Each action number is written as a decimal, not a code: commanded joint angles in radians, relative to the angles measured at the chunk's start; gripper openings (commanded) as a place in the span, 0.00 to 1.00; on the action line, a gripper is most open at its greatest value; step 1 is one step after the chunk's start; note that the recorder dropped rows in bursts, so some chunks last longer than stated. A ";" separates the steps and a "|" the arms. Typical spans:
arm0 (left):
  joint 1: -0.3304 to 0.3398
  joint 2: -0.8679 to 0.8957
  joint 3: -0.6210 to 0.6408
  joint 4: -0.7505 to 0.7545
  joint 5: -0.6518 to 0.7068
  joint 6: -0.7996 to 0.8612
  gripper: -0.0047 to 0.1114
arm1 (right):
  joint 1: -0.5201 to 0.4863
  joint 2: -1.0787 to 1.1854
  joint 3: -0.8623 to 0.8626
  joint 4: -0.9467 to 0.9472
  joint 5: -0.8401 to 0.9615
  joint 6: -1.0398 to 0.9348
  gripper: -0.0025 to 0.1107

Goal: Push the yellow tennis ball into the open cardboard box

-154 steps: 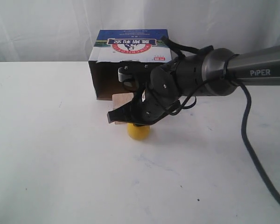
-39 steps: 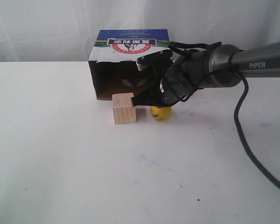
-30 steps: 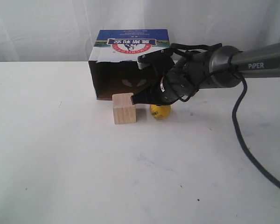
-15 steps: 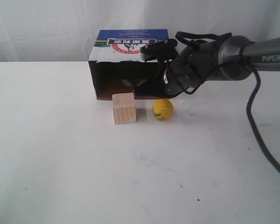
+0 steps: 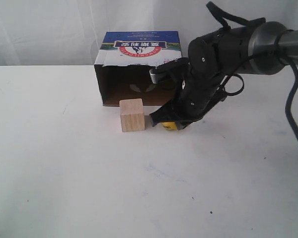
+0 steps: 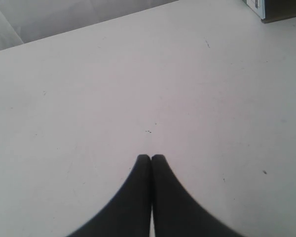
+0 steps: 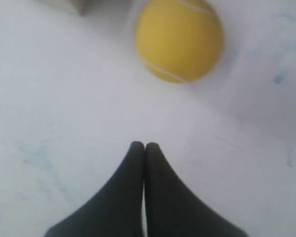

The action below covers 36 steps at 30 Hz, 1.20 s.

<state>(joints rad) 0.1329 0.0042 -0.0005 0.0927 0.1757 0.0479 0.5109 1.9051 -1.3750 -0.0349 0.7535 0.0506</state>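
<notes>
The yellow tennis ball lies on the white table just right of the light wooden cube, in front of the open cardboard box. In the exterior view only a sliver of it shows under my right gripper. That gripper is shut and empty and hangs low over the ball. In the right wrist view the whole ball lies a short way ahead of the closed fingertips, not touching them. My left gripper is shut over bare table, far from the ball.
The box's dark open side faces the cube and ball. A box corner shows at the edge of the left wrist view. The cube's corner edges into the right wrist view. A black cable hangs at the right.
The right arm has lifted its wrist away from the box mouth and carried the shut gripper across over the ball, which was fully visible half a second ago. The cube and box stay put.
</notes>
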 commanded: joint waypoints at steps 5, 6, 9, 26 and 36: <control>-0.006 -0.004 0.000 -0.003 -0.004 0.001 0.04 | -0.002 0.070 0.004 0.143 -0.091 -0.072 0.02; -0.006 -0.004 0.000 -0.003 -0.004 0.001 0.04 | -0.002 0.088 0.004 0.143 -0.105 -0.072 0.02; -0.006 -0.004 0.000 -0.003 -0.004 0.001 0.04 | -0.002 0.141 0.004 0.136 -0.185 -0.072 0.02; -0.057 -0.004 0.000 -0.003 -0.004 0.001 0.04 | -0.030 0.124 -0.275 0.117 -0.350 -0.152 0.02; -0.057 -0.004 0.000 -0.003 -0.004 0.001 0.04 | -0.030 0.088 -0.275 0.110 -0.176 -0.147 0.02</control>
<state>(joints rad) 0.0822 0.0042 -0.0005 0.0927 0.1757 0.0479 0.4829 2.0086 -1.6469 0.0875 0.5407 -0.1062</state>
